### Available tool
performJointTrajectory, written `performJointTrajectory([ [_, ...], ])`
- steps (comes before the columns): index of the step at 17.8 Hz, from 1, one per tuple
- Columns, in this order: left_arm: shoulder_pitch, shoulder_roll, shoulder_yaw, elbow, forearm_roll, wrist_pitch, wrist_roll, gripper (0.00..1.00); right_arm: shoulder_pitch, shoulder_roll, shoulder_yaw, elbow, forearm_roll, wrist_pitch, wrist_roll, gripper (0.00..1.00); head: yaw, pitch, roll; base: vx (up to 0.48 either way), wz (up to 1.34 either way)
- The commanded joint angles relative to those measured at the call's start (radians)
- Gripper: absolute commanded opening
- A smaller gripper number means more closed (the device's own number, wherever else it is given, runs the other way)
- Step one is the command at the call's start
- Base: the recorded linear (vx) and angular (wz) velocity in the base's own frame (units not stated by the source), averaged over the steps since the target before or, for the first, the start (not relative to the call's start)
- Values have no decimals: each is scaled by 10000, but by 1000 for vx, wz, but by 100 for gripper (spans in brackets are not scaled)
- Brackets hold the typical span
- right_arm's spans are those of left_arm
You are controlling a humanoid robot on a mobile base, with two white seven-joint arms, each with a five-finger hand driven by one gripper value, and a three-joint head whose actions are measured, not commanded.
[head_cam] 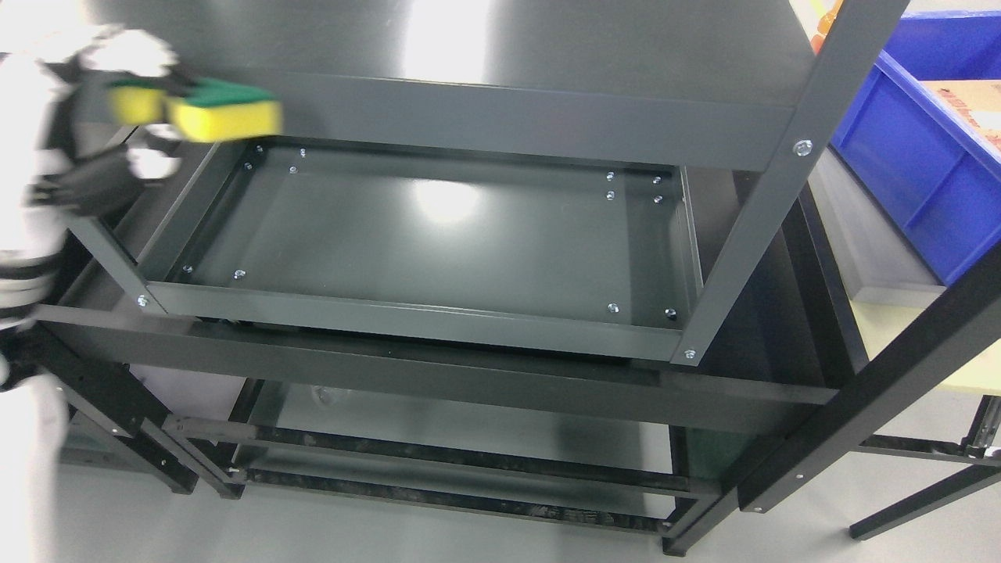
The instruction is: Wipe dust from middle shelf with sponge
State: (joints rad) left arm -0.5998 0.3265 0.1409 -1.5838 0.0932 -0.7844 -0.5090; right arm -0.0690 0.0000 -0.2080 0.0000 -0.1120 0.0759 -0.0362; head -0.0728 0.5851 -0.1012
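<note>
The robot's left hand point(133, 117) grips the yellow sponge with its green scouring face point(223, 109), held above the left rear corner of the dark grey metal middle shelf point(438, 234). Wiping seems not yet begun; the whole surface remains.

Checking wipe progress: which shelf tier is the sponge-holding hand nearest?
The top dark grey metal shelf: the left hand holds the yellow-green sponge at its front-left edge, above the middle shelf.

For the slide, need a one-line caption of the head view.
Left hand holds a yellow-green sponge above the left rear corner of the dark metal shelf; blue bin at right.
</note>
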Motion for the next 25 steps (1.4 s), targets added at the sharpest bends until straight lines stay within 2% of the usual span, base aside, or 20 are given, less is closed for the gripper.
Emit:
performJointTrajectory([
  [1, -859, -3090, -3922, -469, -2002, -10, -18, 0, 0, -175, 9, -174, 0, 8, -6, 100, 0, 0, 0, 0, 0],
  [3, -966, -3090, -5038, -423, -2618, -10, 333, 0, 0, -175, 9, -174, 0, 8, -6, 100, 0, 0, 0, 0, 0],
  [7, -1456, -3090, -6559, -377, -3463, -10, 1989, 0, 0, -175, -6, -174, 0, 8, -6, 100, 0, 0, 0, 0, 0],
  [11, -1749, -3090, -7406, 67, -3524, -10, 2298, 0, 0, -175, -6, -174, 0, 8, -6, 100, 0, 0, 0, 0, 0],
  [16, -1505, -3090, -7253, 298, -3463, -10, 2329, 0, 0, -175, -6, -174, 0, 8, -6, 100, 0, 0, 0, 0, 0],
  [21, 1098, -3090, -6718, 191, -2882, -10, 2329, 0, 0, -175, -6, -174, 0, 8, -6, 100, 0, 0, 0, 0, 0],
  [22, 1621, -3090, -6428, 176, -2683, -10, 2329, 0, 0, -175, 9, -174, 0, 8, -6, 100, 0, 0, 0, 0, 0],
  [24, 2482, -3090, -5005, 176, -2269, -10, 2345, 0, 0, -175, 9, -174, 0, 8, -6, 100, 0, 0, 0, 0, 0],
  [25, 2667, -3090, -4057, 191, -1872, 399, 2360, 0, 0, -175, -6, -174, 0, 8, -6, 100, 0, 0, 0, 0, 0],
])
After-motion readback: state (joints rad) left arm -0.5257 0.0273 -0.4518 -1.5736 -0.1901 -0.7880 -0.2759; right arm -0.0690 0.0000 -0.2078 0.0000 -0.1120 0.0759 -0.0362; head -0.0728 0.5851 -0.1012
